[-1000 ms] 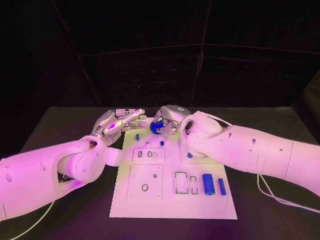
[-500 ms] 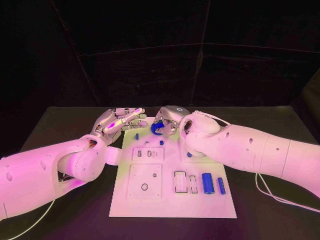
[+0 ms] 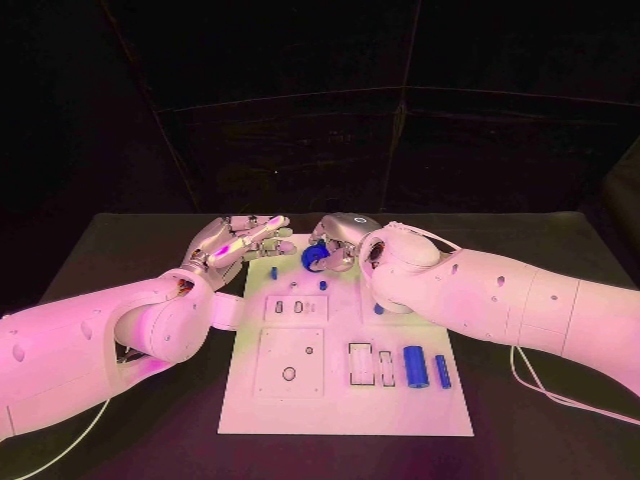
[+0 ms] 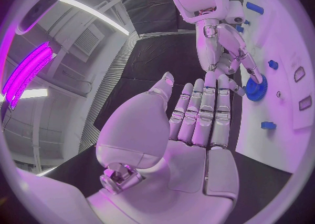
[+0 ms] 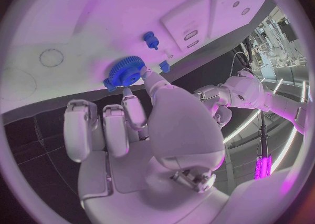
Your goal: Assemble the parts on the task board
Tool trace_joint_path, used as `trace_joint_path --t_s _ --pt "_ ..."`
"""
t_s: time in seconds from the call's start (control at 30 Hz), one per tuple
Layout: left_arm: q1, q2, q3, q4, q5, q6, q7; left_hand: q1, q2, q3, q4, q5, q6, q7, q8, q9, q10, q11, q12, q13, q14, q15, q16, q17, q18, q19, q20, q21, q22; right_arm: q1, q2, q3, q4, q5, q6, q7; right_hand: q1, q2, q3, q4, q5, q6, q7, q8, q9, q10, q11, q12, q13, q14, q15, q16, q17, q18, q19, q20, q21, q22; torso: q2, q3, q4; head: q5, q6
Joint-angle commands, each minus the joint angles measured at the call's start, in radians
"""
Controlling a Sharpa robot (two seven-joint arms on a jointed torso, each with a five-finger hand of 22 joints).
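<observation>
Up at the far end of the task board (image 3: pixel 346 400) we find both robot hands close together. The right robot hand (image 3: pixel 345 237) pinches a blue gear (image 3: pixel 313 257) between its fingertips, holding it low over the board's far strip; we judge it is being carried toward a seat there, though we cannot tell whether it already touches the surface. The left robot hand (image 3: pixel 241 240) lies released, fingers straight and apart, grasping nothing, just beside the gear, probably standing by to steady or receive it.

Small blue pegs (image 3: pixel 274 272) stand near the gear, so room there is tight; a descent should stay clear of them. Nearer the robot, two blue cylinders (image 3: pixel 415 367) lie beside pale rectangular slots (image 3: pixel 361 365), well apart from the hands. That part of the board gives open room. The board's left edge runs close under the left forearm; dark worktop (image 3: pixel 551 250) lies free beyond the right arm.
</observation>
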Motion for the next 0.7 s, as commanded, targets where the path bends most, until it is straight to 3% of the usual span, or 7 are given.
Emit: trace_joint_path --t_s 0.03,0.3,0.5,0.7 --pt "0.002 0.000 0.001 0.001 -0.005 0.010 0.008 -0.005 -0.001 -0.005 -0.001 0.002 -0.005 0.001 -0.002 0.001 -0.004 0.003 -0.004 0.000 0.000 0.006 -0.005 0.001 0.014 0.007 0.001 -0.005 -0.001 0.002 0.000 0.000 0.001 0.005 0.021 -0.004 -0.011 0.001 -0.013 0.006 -0.005 0.010 0.000 0.001 0.002 -0.007 -0.001 -0.004 -0.001 0.073 0.009 0.004 0.113 -0.016 -0.001 0.006 -0.001 0.098 0.000 -0.0003 0.0003 -0.001 0.000" --pt "0.002 0.000 0.001 -0.002 -0.005 0.006 0.005 -0.005 0.001 -0.005 -0.001 0.002 -0.005 0.002 -0.002 0.001 -0.004 0.003 -0.004 0.000 0.000 0.006 -0.005 0.001 0.014 0.007 0.001 -0.005 -0.001 0.002 -0.006 0.000 0.001 0.016 0.051 -0.013 -0.032 0.010 -0.051 0.050 0.010 0.045 -0.001 0.006 0.007 -0.007 -0.001 -0.001 0.002 0.073 0.009 0.004 0.114 -0.016 -0.001 0.008 -0.002 0.098 0.000 0.0001 -0.0003 0.000 0.000" --pt "0.002 0.000 0.001 -0.002 -0.005 0.006 0.001 -0.005 0.005 -0.003 0.000 0.003 -0.005 0.002 -0.001 0.001 -0.004 0.003 -0.004 0.000 0.000 0.006 -0.006 0.002 0.014 0.008 0.001 -0.005 -0.002 0.002 -0.011 0.000 -0.003 0.047 0.067 -0.028 -0.081 0.046 -0.086 0.130 0.091 0.053 -0.001 0.007 0.007 -0.002 -0.001 0.008 0.010 0.075 0.010 0.007 0.124 -0.017 0.003 0.009 0.000 0.103 0.000 -0.0001 0.0000 -0.002 -0.001" --pt "0.002 -0.001 0.001 -0.003 -0.005 0.005 -0.002 -0.003 0.007 -0.001 0.000 0.003 -0.005 0.002 -0.001 0.001 -0.004 0.003 -0.005 0.000 0.000 0.006 -0.006 0.002 0.014 0.008 0.001 -0.006 -0.002 0.002 -0.019 0.000 0.000 0.057 0.041 -0.036 -0.078 0.051 -0.099 0.145 0.119 0.040 0.000 0.003 0.005 -0.001 0.000 0.010 0.012 0.075 0.010 0.008 0.126 -0.018 0.005 0.009 0.001 0.106 0.000 0.0005 -0.0006 -0.002 -0.002"
